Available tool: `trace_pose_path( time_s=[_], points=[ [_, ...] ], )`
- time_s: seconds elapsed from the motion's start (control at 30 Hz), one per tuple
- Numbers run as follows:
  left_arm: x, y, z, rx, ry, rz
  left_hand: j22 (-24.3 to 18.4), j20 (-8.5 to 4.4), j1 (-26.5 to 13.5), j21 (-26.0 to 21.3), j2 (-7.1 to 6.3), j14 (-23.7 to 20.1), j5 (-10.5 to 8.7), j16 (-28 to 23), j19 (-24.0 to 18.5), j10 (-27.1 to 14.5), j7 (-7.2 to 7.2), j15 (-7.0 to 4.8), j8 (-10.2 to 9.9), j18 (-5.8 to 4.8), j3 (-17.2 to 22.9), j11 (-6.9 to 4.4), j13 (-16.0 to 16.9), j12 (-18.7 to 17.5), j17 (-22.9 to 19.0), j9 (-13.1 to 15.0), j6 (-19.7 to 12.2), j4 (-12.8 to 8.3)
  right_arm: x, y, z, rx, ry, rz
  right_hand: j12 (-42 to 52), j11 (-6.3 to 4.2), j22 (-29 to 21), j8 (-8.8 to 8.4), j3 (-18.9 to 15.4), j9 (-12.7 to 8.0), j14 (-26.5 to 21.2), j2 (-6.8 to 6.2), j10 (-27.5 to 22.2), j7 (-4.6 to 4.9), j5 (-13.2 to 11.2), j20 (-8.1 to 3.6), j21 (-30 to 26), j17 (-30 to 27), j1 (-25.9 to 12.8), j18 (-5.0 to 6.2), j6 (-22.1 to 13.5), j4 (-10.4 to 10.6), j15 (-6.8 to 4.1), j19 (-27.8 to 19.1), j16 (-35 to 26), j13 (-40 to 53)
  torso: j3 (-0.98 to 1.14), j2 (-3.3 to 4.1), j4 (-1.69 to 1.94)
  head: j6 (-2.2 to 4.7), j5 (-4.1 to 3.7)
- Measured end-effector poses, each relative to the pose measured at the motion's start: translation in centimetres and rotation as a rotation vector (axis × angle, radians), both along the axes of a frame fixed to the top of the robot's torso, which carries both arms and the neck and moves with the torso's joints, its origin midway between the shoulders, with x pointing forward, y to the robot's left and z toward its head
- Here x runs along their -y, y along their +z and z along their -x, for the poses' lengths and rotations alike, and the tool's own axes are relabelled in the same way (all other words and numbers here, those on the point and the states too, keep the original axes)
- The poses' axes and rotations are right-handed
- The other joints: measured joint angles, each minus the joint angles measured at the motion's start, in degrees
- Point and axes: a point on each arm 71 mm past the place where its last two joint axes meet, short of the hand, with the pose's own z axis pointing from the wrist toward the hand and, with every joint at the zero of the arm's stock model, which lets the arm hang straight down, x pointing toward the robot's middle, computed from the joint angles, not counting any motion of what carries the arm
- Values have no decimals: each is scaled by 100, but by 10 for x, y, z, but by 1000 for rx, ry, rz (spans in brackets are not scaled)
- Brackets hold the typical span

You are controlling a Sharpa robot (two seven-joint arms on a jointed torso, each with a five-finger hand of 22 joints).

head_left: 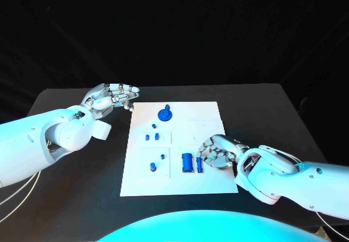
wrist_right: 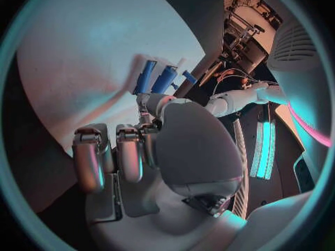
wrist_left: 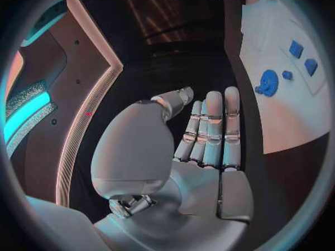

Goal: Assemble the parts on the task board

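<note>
Black worktop (head_left: 80,212), white task board (head_left: 178,181). Our right hand (head_left: 217,154), fingers curled, holds nothing; upright blue bars (head_left: 192,163) just at its 9 o'clock, long axis 12–6. Left hand (head_left: 110,98) flat, far.

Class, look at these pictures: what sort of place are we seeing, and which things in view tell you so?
Most likely a robotics lab or test bench. A white task board with small blue parts lies on a black table against a dark backdrop, and a silver robot hand on a white arm works at the board.
</note>
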Motion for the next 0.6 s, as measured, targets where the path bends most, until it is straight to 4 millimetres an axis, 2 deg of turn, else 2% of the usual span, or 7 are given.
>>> trace_pose_path(
  time_s=[0.13, 0.2, 0.23, 0.3, 0.43, 0.5, 0.6],
  points=[
    [0, 0, 0, 0, 0, 0, 0, 0, 0, 0, 0, 0, 0, 0, 0, 0, 0, 0, 0, 0, 0, 0, 0, 0, 0, 0, 0, 0, 0, -1, 0, 0, -1, 2, 0, 0, 0, 13, -16, -1, 0, -54, 0, -11, -152, 0, 0, 0, -209, 0, -13, 16, 0, 0, 0, 0, 0, 0, 1, 1, -4],
    [0, 0, 0, 0, 0, 0, 0, 0, 0, 0, 0, 0, 0, 0, 0, 0, 0, 0, 0, 0, 0, 0, 0, 0, 0, 0, 0, 0, -1, -1, 0, 2, -4, 1, -15, 0, 0, 7, -122, -15, 0, -150, 0, -2, -415, 0, 0, 0, -350, -1, -101, 70, 0, 0, 0, 0, 0, 0, 0, 5, -5],
    [0, 0, 0, 0, 0, 0, 0, 0, 0, 0, 0, 0, 0, 0, 0, 0, 0, 0, 0, 0, 0, 0, 0, 0, 0, 0, 0, 0, -1, -1, 0, 2, -4, 1, -25, 0, 0, -1, -147, -18, 0, -169, 0, 6, -443, 0, 0, 0, -388, 0, -109, 80, 0, 0, 0, 0, 0, 0, 1, 7, -5],
    [0, 0, 0, 0, 0, 0, 0, 0, 0, 0, 0, 0, 0, 0, 0, 0, 0, 0, 0, 0, 0, 0, 0, 0, 0, 0, 0, 0, -1, -1, 0, 6, -9, -2, -117, 0, -1, -70, -293, -58, 0, -305, 0, 32, -554, 0, 0, 0, -530, 0, -200, 139, 0, 0, 0, 0, 0, 0, 1, 10, -7],
    [0, 0, 0, 0, 0, 0, 0, 0, 0, 0, 0, 0, 0, 0, 0, 0, 0, 0, 0, 0, 0, 0, 0, 0, 0, 1, 0, 0, -2, -1, -1, 22, -24, -10, -269, 60, -1, -159, -515, -123, -10, -363, 0, 88, -857, 61, 0, 0, -588, 0, -335, 187, 51, 0, 0, 0, -1, 1, 1, 11, -13],
    [0, 0, 0, 0, 0, 0, 0, 0, 0, 0, 0, 0, 0, 0, 0, 0, 0, 0, 0, 0, 0, 0, 0, 0, 0, 1, 0, 0, -3, -1, -2, 32, -32, -14, -305, 61, -1, -172, -570, -140, -11, -364, -1, 97, -932, 61, 0, 0, -584, 0, -343, 195, 51, 0, 0, -1, -1, 2, 2, 11, -13],
    [0, 0, 0, 0, 0, 0, 0, 0, 0, 0, 0, 0, 0, 0, 0, 0, 0, 0, 0, 0, 0, 0, 0, 0, 0, 1, 0, 0, -3, -1, -4, 44, -42, -14, -305, 61, -1, -172, -609, -147, -10, -433, -1, 97, -964, 61, 0, -1, -515, 0, -344, 180, 51, 0, 0, -1, -1, 2, 4, 11, -13]
  ],
)
